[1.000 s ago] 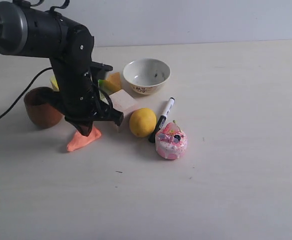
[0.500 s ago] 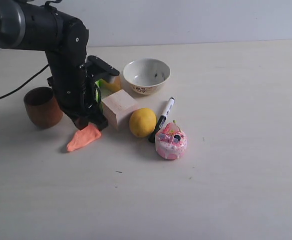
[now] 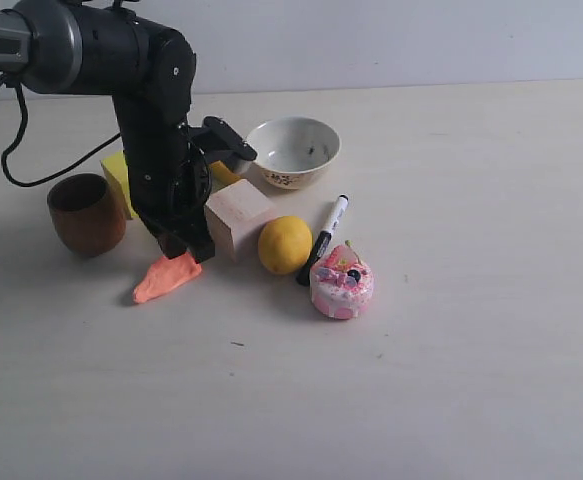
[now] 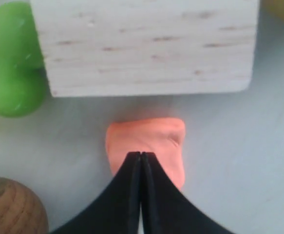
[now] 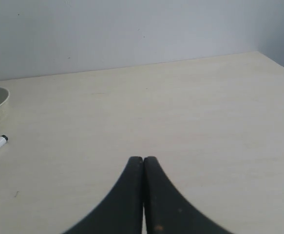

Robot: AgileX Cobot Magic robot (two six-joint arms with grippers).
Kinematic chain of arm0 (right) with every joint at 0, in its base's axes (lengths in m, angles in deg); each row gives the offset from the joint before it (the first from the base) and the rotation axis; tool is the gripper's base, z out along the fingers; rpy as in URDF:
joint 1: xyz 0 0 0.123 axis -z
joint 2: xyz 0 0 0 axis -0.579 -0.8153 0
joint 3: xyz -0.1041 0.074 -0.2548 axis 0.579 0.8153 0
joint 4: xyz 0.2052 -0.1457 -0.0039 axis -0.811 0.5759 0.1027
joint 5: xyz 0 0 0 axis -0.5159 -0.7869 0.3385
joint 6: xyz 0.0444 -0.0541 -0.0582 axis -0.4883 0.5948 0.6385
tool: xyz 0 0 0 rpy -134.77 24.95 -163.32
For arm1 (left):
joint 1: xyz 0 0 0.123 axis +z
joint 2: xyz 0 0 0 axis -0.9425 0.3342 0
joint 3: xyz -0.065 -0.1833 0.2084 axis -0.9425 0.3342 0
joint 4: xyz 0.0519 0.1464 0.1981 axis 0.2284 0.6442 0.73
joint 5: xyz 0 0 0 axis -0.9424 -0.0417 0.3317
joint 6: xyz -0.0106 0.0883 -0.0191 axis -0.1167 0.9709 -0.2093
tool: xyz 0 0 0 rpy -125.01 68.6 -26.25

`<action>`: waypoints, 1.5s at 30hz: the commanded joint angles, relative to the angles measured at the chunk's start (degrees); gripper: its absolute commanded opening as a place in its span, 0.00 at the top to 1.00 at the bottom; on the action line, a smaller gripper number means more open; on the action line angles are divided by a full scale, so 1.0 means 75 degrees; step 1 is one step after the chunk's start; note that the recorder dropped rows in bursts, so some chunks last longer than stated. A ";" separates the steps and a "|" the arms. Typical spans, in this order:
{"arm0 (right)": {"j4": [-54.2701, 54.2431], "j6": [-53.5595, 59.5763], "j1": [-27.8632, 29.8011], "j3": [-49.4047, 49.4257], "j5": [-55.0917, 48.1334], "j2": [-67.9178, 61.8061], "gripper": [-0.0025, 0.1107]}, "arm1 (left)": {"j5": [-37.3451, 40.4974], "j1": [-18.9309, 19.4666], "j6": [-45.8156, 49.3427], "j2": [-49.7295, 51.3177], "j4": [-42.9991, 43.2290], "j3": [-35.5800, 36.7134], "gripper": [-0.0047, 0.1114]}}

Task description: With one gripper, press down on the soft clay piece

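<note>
The soft clay piece [image 3: 167, 277] is a flat salmon-orange teardrop lying on the table left of the wooden cube [image 3: 235, 216]. My left gripper [image 3: 189, 250] is shut, with nothing between its fingers, and its tip sits at the clay's wide upper end. In the left wrist view the closed tips [image 4: 141, 155] lie over the clay [image 4: 146, 139], with the cube [image 4: 146, 44] just beyond. My right gripper [image 5: 142, 159] is shut over bare table and does not show in the exterior view.
A brown wooden cup [image 3: 84, 212] stands left of the clay. A yellow block [image 3: 118, 175], an orange wedge [image 3: 223, 172], a green shape [image 4: 10, 63], a white bowl [image 3: 293, 152], a lemon [image 3: 285, 244], a marker [image 3: 323, 238] and a pink toy cake [image 3: 341, 280] surround the cube.
The left arm has swung its upper part to the right and its gripper tip has shifted only slightly, staying at the clay's wide end. The cube and yellow block are now uncovered.
</note>
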 commanded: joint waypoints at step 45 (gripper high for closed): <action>0.0016 0.0007 0.0041 0.0031 0.0036 0.0053 0.98 | 0.0433 0.0054 0.0246 0.1112 -0.1032 -0.0052 0.96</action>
